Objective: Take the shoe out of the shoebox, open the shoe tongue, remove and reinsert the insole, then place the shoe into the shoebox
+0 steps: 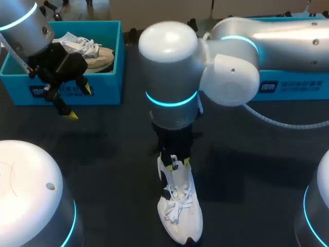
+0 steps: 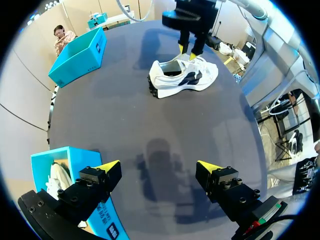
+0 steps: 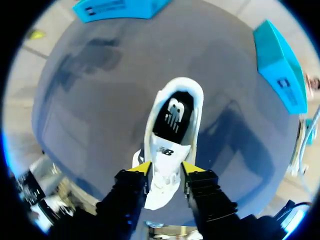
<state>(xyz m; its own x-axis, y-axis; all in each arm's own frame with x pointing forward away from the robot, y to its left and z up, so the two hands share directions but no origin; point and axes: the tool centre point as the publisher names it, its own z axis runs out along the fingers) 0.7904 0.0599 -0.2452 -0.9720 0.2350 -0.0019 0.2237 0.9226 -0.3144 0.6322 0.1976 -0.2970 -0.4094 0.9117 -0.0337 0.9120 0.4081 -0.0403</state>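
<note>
A white sneaker (image 1: 181, 213) stands on the dark table, its toe toward the near edge. Its tongue is pulled forward, and the black insole (image 3: 174, 116) with a white logo shows in the opening. My right gripper (image 1: 175, 161) hangs just above the shoe, straddling the tongue (image 3: 164, 152); its fingers look slightly apart from it, so it is open. The left wrist view shows the sneaker (image 2: 182, 77) far ahead under that gripper (image 2: 186, 52). My left gripper (image 1: 79, 102) is wide open and empty, hovering in front of the left teal shoebox (image 1: 72, 92).
The left shoebox (image 2: 37, 167) holds another light-coloured sneaker (image 1: 87, 49). A second teal shoebox (image 1: 290, 85) stands at the back right, partly hidden behind my right arm. Bare dark table lies around the sneaker.
</note>
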